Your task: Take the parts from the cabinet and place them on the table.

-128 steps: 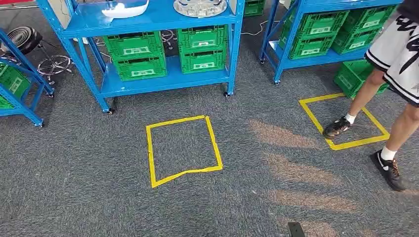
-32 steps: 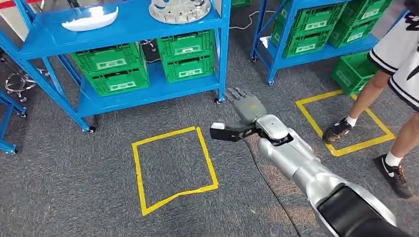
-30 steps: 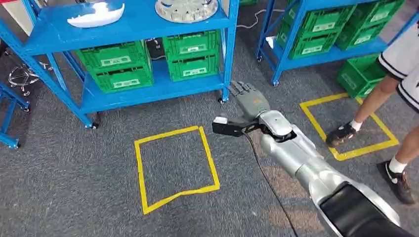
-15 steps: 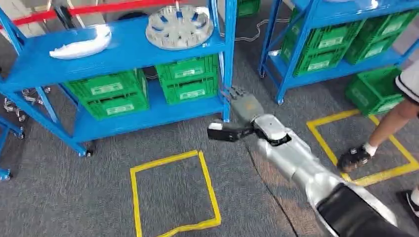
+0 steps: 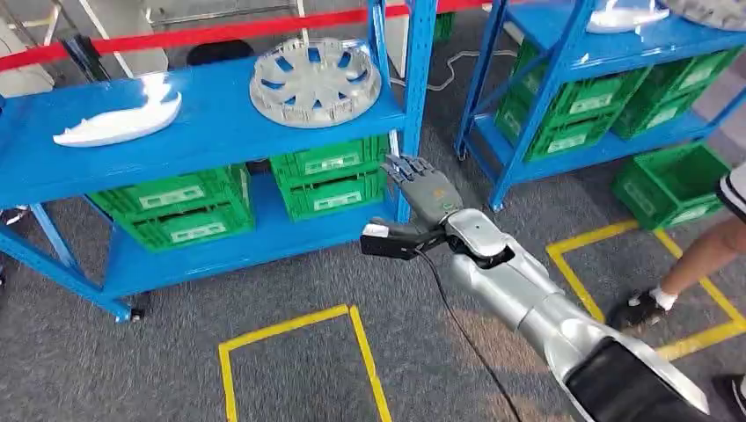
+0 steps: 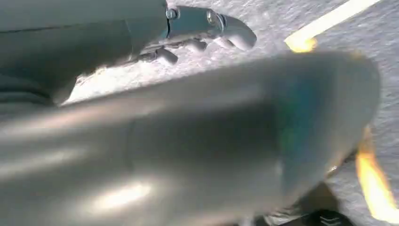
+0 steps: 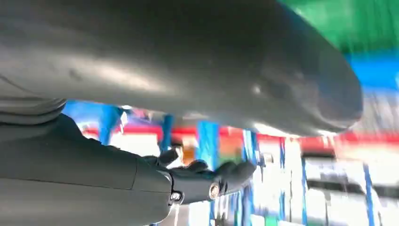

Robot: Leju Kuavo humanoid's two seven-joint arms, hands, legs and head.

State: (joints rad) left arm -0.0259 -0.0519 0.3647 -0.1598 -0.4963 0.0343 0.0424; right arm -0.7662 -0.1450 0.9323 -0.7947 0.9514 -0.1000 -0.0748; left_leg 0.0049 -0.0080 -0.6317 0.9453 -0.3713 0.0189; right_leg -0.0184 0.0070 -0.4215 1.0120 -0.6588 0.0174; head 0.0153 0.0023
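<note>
- Silver-grey, the wheel cover [image 5: 315, 80] lies flat on the top shelf of the blue cabinet [image 5: 220, 123], at its right end; a white curved part [image 5: 117, 120] lies on the same shelf, well apart toward the left end.
- From the head view, the right hand [image 5: 426, 192] is raised in front of the cabinet's right post, below the shelf edge, with fingers stretched apart and nothing in them.
- The right wrist view adds a close look at those dark fingers [image 7: 207, 176], extended against blurred blue posts.
- The left wrist view shows the left hand [image 6: 188, 136] over grey carpet beside yellow tape [image 6: 329, 21]; its fingers [image 6: 207, 33] look loosely curled, but blur keeps me from telling its grip.
- Green crates [image 5: 332, 176] fill the lower shelf.
- A person's leg [image 5: 695, 264] stands on the taped square at the right.
</note>
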